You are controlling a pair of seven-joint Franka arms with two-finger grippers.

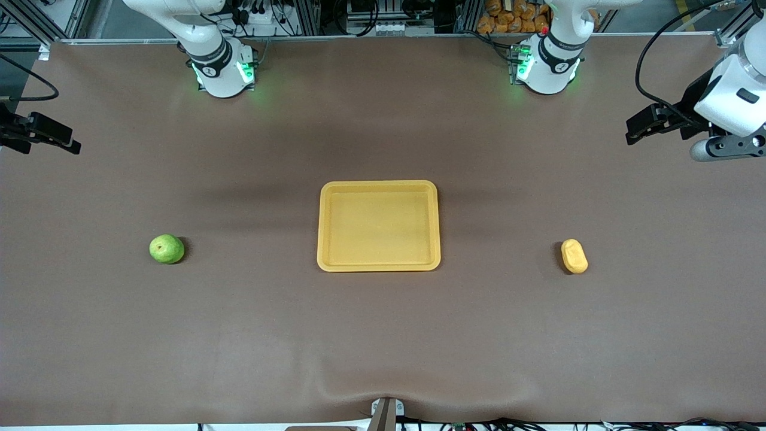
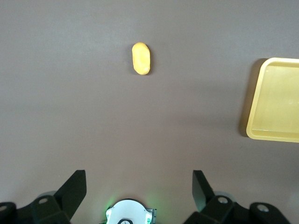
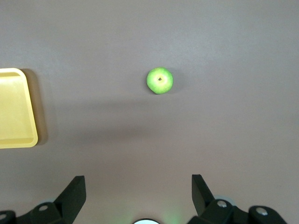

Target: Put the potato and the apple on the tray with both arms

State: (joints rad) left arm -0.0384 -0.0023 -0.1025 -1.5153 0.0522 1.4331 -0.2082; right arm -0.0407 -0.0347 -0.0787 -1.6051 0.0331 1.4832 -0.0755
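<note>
The yellow-orange tray [image 1: 379, 264] lies empty in the middle of the table; part of it shows in the left wrist view [image 2: 275, 135] and the right wrist view [image 3: 16, 140]. The green apple [image 1: 166, 249] [image 3: 160, 80] sits on the cloth toward the right arm's end. The oblong potato [image 1: 574, 256] [image 2: 141, 58] lies toward the left arm's end. My left gripper [image 1: 641, 129] [image 2: 139, 179] hangs open and empty, high over its end of the table. My right gripper [image 1: 63, 140] [image 3: 138, 179] hangs open and empty, high over its end.
The arm bases [image 1: 224, 72] [image 1: 547, 69] stand along the table's edge farthest from the front camera. The brown cloth [image 1: 383, 335] is rumpled at its nearest edge, around a small bracket [image 1: 386, 413].
</note>
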